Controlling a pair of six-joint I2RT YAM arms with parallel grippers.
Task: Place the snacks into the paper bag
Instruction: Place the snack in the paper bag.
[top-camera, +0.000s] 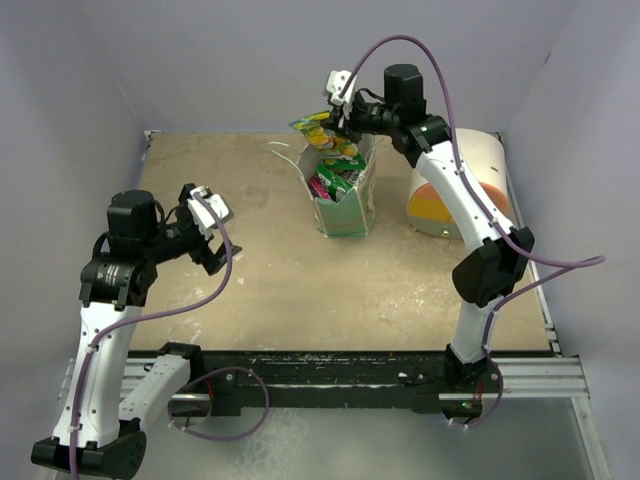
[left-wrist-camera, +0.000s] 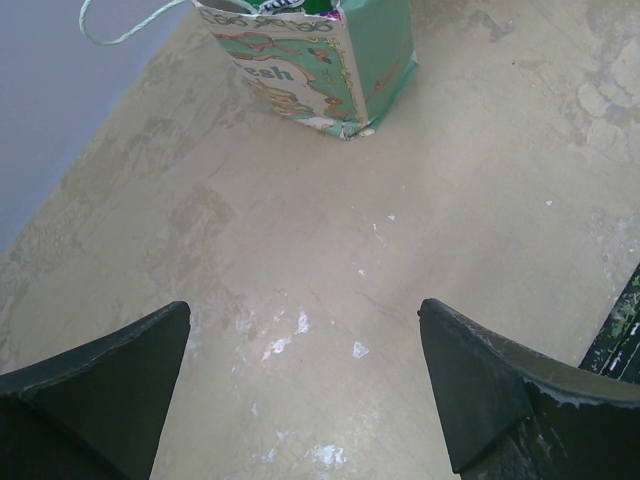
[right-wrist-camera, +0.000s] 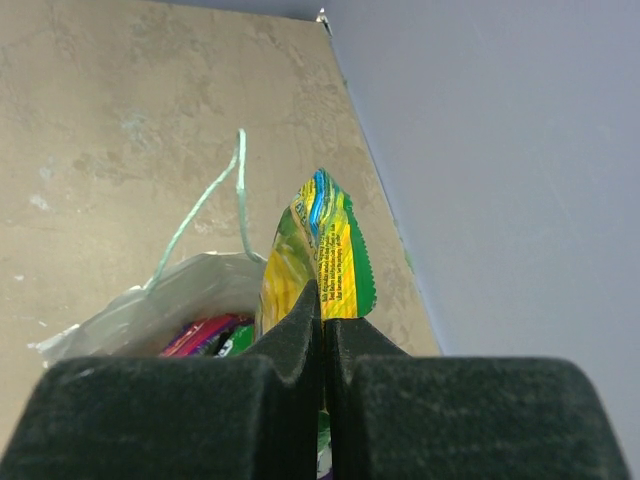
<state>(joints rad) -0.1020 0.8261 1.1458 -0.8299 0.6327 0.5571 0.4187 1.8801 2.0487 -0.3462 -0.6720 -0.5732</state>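
Your right hand (right-wrist-camera: 322, 305) pinches the green-yellow snack packet (right-wrist-camera: 322, 245) upright over the mouth of the paper bag (top-camera: 348, 205), far on the worktop (top-camera: 270, 280), so that it can fall straight in. Your left hand (left-wrist-camera: 302, 312) hangs spread and empty, near left.

Booth of plain lavender-grey walls (top-camera: 60, 100)
A worn, white-scuffed tan tabletop (top-camera: 270, 290) meets them on three sides, with a black metal rail (top-camera: 330, 365) along its near edge.

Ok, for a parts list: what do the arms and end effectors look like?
Both the left arm and right arm have white shells, black joints and a loose purple cable. The left end effector and right end effector have matte black wedge fingers.
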